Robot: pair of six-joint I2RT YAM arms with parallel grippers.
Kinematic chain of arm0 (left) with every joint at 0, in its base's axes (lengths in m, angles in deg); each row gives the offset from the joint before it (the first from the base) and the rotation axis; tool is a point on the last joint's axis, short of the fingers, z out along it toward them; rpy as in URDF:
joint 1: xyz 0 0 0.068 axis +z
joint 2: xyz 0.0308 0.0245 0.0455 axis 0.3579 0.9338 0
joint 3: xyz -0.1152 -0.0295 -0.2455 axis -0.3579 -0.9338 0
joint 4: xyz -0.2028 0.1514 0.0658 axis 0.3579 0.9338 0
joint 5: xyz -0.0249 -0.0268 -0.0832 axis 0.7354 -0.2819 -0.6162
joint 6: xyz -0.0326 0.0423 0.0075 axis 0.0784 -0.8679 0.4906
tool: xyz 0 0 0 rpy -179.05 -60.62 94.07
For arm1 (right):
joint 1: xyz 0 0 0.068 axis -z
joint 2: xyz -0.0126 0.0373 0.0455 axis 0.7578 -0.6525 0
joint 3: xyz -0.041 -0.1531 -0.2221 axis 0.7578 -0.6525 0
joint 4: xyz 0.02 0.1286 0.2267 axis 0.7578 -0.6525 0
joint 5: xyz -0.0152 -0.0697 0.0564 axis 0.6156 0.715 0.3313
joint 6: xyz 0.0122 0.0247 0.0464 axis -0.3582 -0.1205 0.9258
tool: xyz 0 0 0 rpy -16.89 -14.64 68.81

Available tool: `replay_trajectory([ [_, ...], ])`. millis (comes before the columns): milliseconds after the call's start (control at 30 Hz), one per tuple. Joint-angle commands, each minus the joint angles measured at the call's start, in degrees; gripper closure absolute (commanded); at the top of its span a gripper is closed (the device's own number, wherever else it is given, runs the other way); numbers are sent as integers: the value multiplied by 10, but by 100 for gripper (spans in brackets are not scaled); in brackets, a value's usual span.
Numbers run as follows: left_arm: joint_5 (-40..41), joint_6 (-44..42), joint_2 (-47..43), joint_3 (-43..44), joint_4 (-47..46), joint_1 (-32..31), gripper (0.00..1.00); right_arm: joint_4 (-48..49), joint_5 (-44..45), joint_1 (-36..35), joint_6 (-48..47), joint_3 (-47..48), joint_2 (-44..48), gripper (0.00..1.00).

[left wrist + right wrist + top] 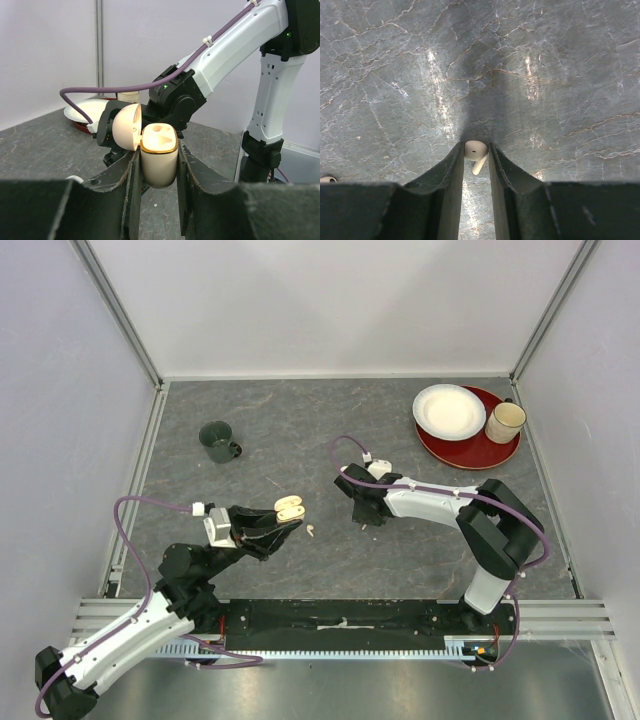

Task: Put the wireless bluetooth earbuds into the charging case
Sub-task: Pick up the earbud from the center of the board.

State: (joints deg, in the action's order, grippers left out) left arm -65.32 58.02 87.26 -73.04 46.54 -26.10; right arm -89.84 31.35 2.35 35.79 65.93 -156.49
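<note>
My left gripper [283, 519] is shut on the cream charging case [290, 508] and holds it above the table. In the left wrist view the case [159, 160] stands upright between my fingers, gold-rimmed, with its lid [125, 127] swung open to the left and its sockets showing empty. My right gripper [362, 520] is low over the table, to the right of the case. In the right wrist view it [476, 151] is shut on a pale earbud [475, 148], gripped at the very fingertips with its stem pointing to the front. A second earbud [312, 531] lies on the table by the case and shows at the left edge of the right wrist view [326, 179].
A dark green mug [218, 441] stands at the back left. A red plate [480, 455] at the back right carries a white bowl [449, 411] and a beige cup [505, 422]. White walls close in the grey stone-patterned table [300, 420].
</note>
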Motion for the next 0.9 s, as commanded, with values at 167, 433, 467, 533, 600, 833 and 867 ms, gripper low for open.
replay_trajectory([
  [167,-5,-1,9,12,-14,-3,98,6,14,0,-11,-5,3,69],
  [433,-7,2,14,12,-14,-3,98,7,21,0,-23,-6,16,80],
  [467,-7,3,16,12,-15,-2,98,8,22,-1,-24,-6,18,81],
  [533,-6,4,16,12,-15,-3,98,9,26,-1,-30,-8,25,82],
  [600,-7,7,16,12,-15,-2,98,10,29,-1,-32,-10,28,82],
  [833,-4,14,16,12,-15,-3,98,16,18,-2,-44,-15,25,83],
  [867,-5,16,16,11,-16,-2,98,16,17,-1,-44,-16,23,81],
])
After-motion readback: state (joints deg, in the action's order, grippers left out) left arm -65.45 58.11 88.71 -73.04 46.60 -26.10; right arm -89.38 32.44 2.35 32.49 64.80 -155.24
